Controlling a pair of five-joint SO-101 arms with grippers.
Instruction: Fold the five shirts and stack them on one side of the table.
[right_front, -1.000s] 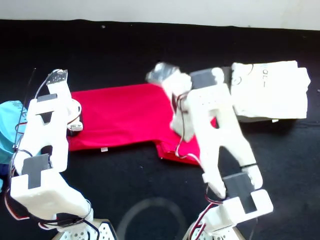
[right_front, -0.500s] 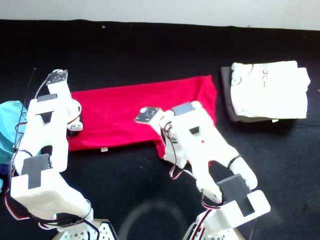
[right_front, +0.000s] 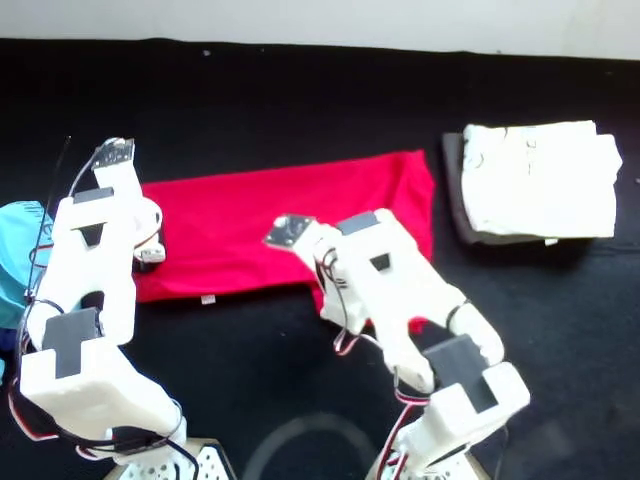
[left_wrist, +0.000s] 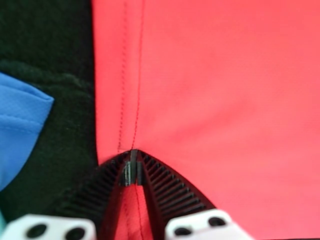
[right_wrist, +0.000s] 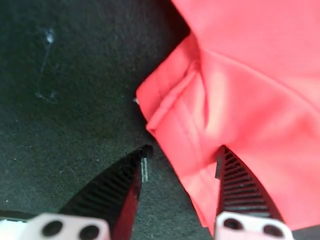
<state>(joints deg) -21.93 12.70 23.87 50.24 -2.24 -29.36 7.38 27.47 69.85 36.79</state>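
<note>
Mid-table on fuzzy black cloth (right_front: 300, 100): red shirt (right_front: 250, 225), smooth knit, folded to a long strip w/ stitched hem. L gripper (left_wrist: 131, 170): ribbed jaws pinched together on the hem at strip's left end. R gripper (right_wrist: 180, 162): jaws apart, straddling a rumpled fold on the near edge. Far right: white folded shirt (right_front: 540, 180) atop a dark garment (right_front: 452, 190). Blue shirt (right_front: 12, 250) at left edge.

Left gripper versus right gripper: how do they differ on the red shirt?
The left gripper is shut, pinching the red shirt's stitched edge; the right gripper is open and grips nothing. The left gripper is at the shirt's left end; the right gripper straddles a folded corner, one finger over the black table. Both are at the shirt's border.
</note>
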